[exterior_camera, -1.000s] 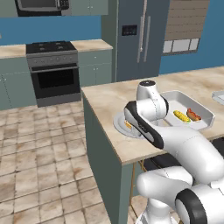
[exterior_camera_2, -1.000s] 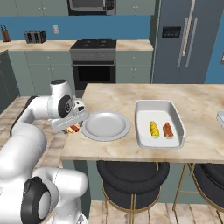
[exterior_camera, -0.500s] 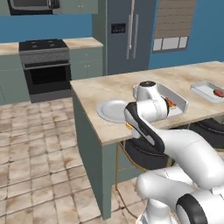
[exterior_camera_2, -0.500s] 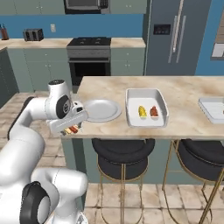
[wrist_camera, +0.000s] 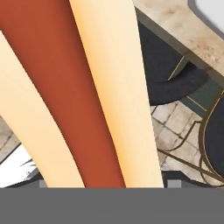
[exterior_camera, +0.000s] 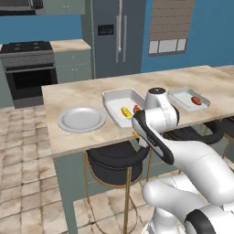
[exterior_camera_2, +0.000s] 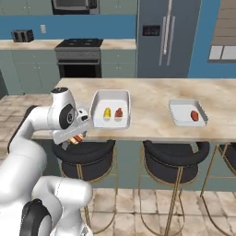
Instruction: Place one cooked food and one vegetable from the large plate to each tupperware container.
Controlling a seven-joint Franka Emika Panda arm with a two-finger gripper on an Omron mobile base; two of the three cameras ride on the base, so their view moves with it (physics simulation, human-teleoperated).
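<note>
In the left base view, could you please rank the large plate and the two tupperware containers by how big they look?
1. Larger tupperware container and large plate: look about alike, so I will not rank them.
2. Smaller tupperware container: clearly smallest, though it sits somewhat farther from the camera.

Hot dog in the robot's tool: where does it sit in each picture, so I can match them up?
Left base view: hot dog, barely an orange sliver at the arm's edge, just below the counter edge.
Right base view: lower left, gripped in the tool, below the counter edge.
Hand view: close up, across left and centre.
Shared landmark: the black stool under the counter.
</note>
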